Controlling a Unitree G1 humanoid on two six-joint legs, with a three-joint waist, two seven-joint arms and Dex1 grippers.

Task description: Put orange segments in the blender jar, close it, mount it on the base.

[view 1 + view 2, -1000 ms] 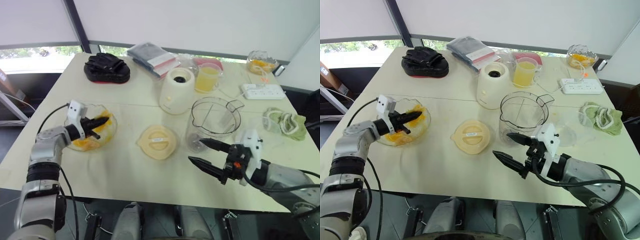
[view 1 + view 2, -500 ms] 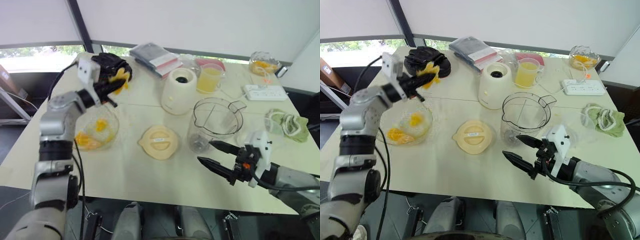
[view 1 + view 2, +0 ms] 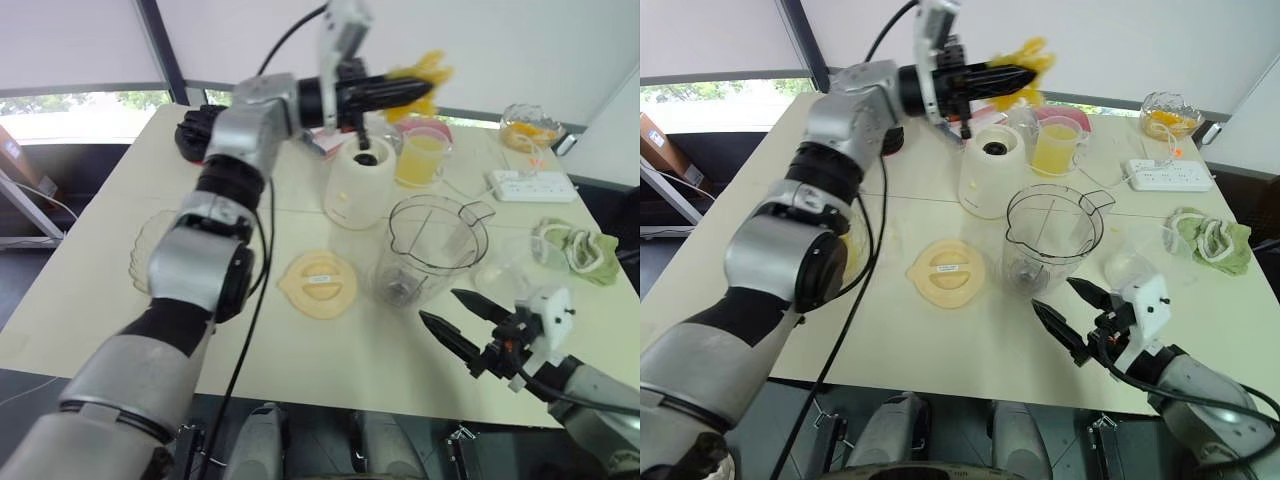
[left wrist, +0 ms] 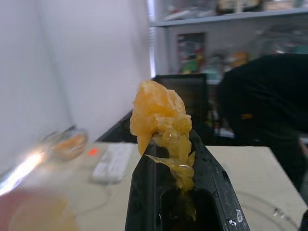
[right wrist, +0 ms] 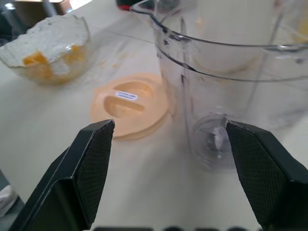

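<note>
Far left on the table (image 3: pixel 90 310): glass bowl (image 5: pixel 62 43) with a few orange pieces, partly behind the left arm. Next to it, lying flat: pale yellow blender lid (image 3: pixel 318 284). High above the table: left gripper (image 3: pixel 425 90), fingers clamped together on ragged orange segments (image 4: pixel 159 113), hanging in the air over the area of the cream blender base (image 3: pixel 357 180) and the cup of juice (image 3: pixel 418 158). In front of the base, upright and uncovered: clear blender jar (image 3: pixel 430 245), blade at the bottom. Just in front of the jar, low over the table: right gripper (image 3: pixel 440 306), fingers spread wide apart, gripping nothing. Far right: power strip (image 3: pixel 528 183) and green cloth (image 3: pixel 572 250).
</note>
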